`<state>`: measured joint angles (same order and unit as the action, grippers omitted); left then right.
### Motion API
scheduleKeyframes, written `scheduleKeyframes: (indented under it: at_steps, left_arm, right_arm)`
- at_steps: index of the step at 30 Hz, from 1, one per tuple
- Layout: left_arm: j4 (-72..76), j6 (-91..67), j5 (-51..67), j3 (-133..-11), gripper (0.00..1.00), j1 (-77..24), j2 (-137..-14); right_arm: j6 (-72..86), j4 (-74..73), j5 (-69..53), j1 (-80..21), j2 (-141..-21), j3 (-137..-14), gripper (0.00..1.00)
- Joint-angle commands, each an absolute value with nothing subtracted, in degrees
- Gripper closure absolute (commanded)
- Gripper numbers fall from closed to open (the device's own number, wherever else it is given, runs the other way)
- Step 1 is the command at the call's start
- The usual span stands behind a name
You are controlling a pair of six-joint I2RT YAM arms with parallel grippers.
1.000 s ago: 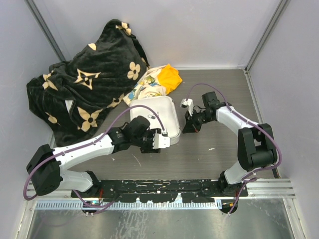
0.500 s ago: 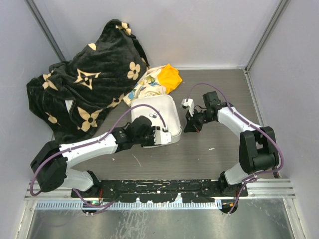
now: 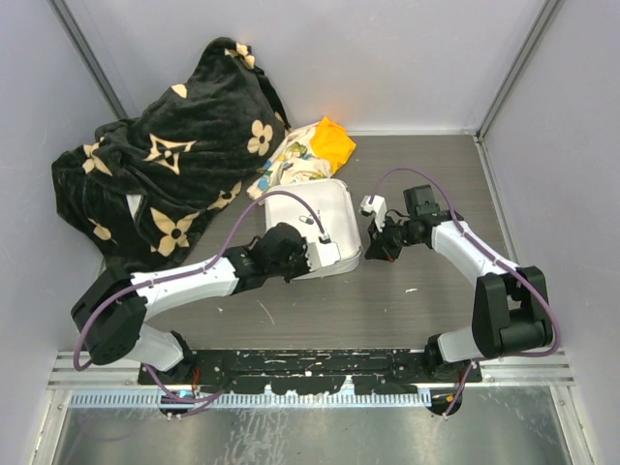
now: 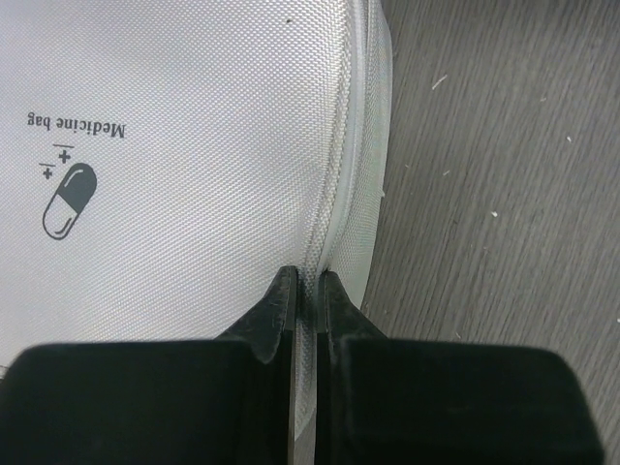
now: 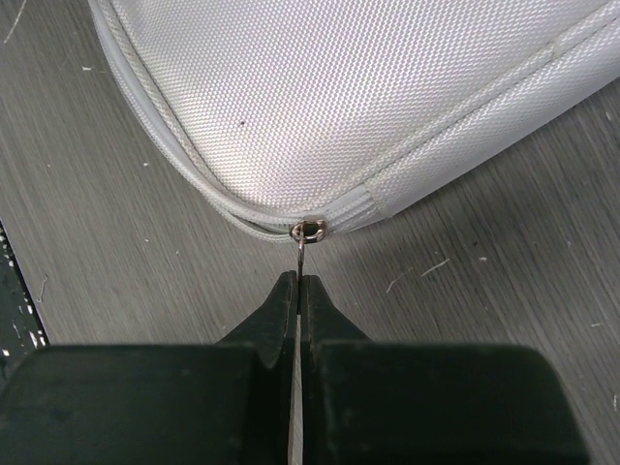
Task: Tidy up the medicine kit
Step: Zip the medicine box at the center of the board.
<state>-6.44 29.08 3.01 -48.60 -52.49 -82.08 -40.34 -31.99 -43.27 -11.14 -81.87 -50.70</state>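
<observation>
black patterned blanket (image 3: pixel 165 165): heaped, far left.
left gripper (image 4: pixel 308 281): fingers pinched on the zip seam of the medicine kit (image 4: pixel 145 116).
medicine kit: lying flat mid-table (image 3: pixel 417 291), between both grippers.
right gripper (image 5: pixel 297 281): clenched on the zip pull (image 5: pixel 302 254) at the kit's corner.

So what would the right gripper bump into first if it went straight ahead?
The zip slider on the medicine kit's corner, right ahead of the right gripper, which pinches its pull tab.

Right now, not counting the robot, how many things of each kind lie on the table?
White medicine kit: 1
Black flowered blanket: 1
Floral-and-orange cloth bundle: 1
Total: 3
</observation>
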Motion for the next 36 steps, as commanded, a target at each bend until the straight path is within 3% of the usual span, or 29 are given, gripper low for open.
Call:
scheduleKeyframes:
  at_steps: [1, 36]
  left_arm:
    - [-2.8, 22.4, 0.1, -48.3, 1.00, -51.7, -86.8]
    - [-0.7, 13.5, 0.9, -49.2, 1.00, -51.7, -91.1]
  right_arm:
    - [-38.9, -34.5, -47.5, -12.1, -78.0, -49.1, 0.99]
    - [-35.1, -32.3, -57.7, -23.5, -73.4, -45.2, 0.99]
